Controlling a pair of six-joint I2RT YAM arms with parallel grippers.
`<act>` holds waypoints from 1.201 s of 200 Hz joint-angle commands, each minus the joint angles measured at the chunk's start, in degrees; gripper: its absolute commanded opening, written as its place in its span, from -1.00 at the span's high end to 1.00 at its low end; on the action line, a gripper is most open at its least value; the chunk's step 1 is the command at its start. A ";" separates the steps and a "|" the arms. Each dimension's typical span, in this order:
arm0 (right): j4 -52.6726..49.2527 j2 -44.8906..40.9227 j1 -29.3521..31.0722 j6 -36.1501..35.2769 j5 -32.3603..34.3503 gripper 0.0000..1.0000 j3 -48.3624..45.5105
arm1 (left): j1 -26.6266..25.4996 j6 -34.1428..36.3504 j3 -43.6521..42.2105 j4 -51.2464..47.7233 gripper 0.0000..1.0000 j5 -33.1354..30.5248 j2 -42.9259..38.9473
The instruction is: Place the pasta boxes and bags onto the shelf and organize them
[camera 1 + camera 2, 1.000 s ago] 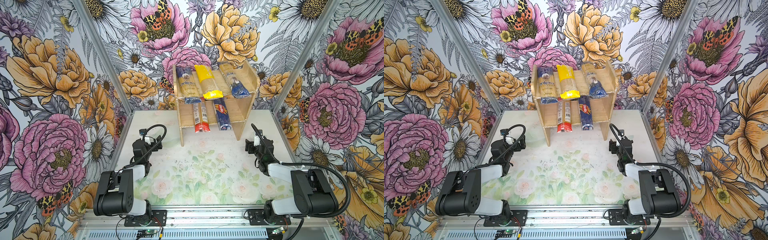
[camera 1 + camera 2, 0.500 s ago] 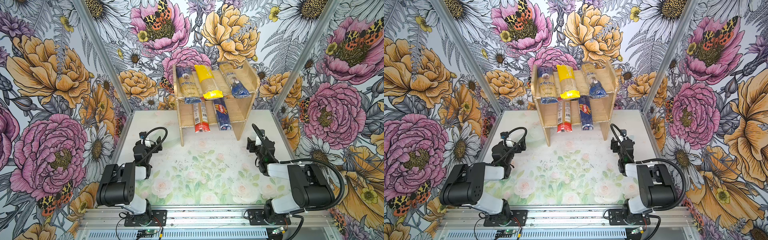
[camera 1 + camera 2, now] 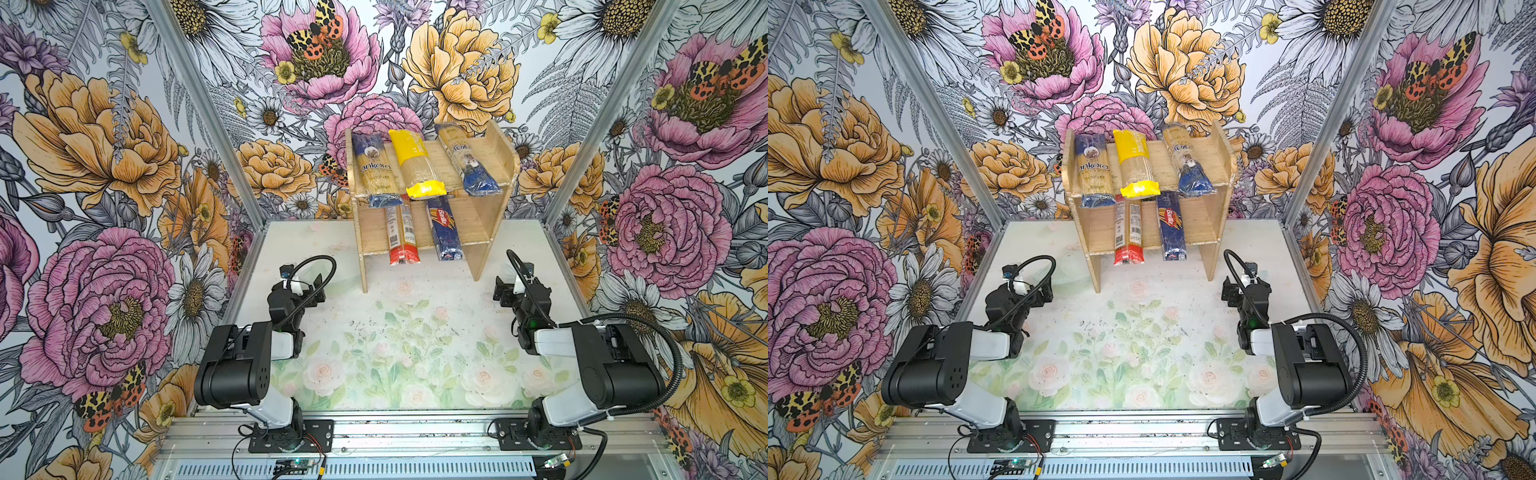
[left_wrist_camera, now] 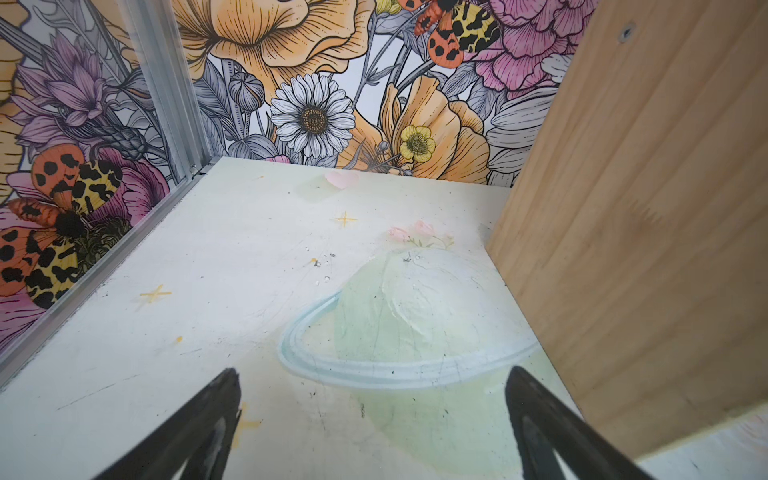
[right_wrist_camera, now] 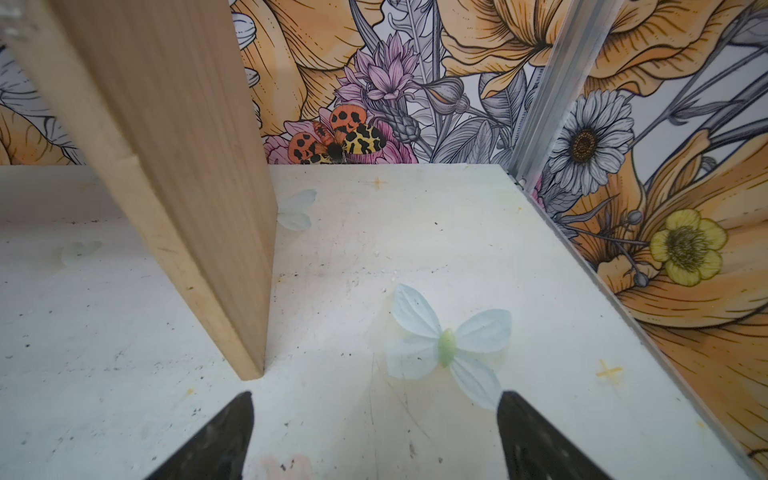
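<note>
Left gripper [image 4: 372, 372] back, shelf [image 4: 644, 208] seemingly beside

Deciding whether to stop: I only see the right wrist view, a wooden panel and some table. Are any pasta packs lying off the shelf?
Observer: No. In both top views all five packs lie on the shelf.
Operator: How are they split?
Observer: Upper tier: ankara bag, yellow-ended bag, slimmer blue-ended bag. Lower tier: red-ended pack, Barilla pack.
Operator: And the left gripper?
Observer: The left gripper is open and empty, near the shelf's left side panel, not touching it.
</note>
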 commanded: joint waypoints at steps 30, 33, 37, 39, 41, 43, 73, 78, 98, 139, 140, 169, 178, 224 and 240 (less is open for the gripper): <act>1.93 0.61 -0.91 1.18 -0.64 -0.99 0.72 | -1.04 1.27 1.11 -0.75 -0.97 -2.79 -0.37; 1.95 0.61 -0.93 1.24 -0.64 -0.99 0.67 | -1.10 1.28 1.13 -0.78 -0.98 -2.86 -0.40; 1.91 0.67 -0.91 1.26 -0.64 -0.99 0.69 | -1.11 1.28 1.12 -0.74 -0.97 -2.96 -0.33; 1.94 0.62 -0.90 1.26 -0.64 -0.99 0.65 | -1.15 1.28 1.14 -0.73 -0.97 -3.00 -0.35; 1.95 0.61 -0.88 1.20 -0.71 -0.99 0.70 | -1.16 1.28 1.10 -0.73 -0.98 -3.01 -0.36; 1.95 0.61 -0.87 1.22 -0.66 -0.99 0.65 | -1.19 1.28 1.09 -0.78 -0.98 -2.97 -0.47; 1.91 0.61 -0.96 1.25 -0.65 -0.99 0.66 | -1.37 1.37 1.17 -0.85 -0.98 -3.54 -0.44; 1.91 0.61 -0.90 1.26 -0.66 -0.99 0.71 | -1.31 1.38 1.15 -0.84 -0.97 -3.54 -0.43; 1.95 0.47 -0.91 1.14 -0.66 -0.99 0.59 | -1.55 1.50 1.09 -0.84 -0.98 -3.88 -0.42; 1.96 0.34 -0.78 1.07 -0.51 -0.99 0.37 | -1.55 1.83 1.15 -0.80 -0.98 -2.67 -0.49; 1.95 0.34 -0.78 1.08 -0.49 -0.99 0.41 | -1.55 1.86 1.12 -0.81 -0.98 -2.62 -0.45; 1.96 0.26 -0.69 1.06 -0.38 -0.99 0.37 | -1.67 1.97 1.09 -0.82 -0.97 -2.54 -0.42; 1.96 0.34 -0.69 1.08 -0.29 -0.99 0.37 | -1.66 1.98 1.09 -0.82 -0.98 -2.52 -0.42; 2.00 0.34 -0.68 1.03 -0.34 -0.99 0.46 | -1.64 1.98 1.09 -0.84 -0.98 -2.60 -0.44; 1.97 0.34 -0.69 1.05 -0.34 -0.99 0.47 | -1.63 1.97 1.14 -0.83 -0.97 -2.64 -0.42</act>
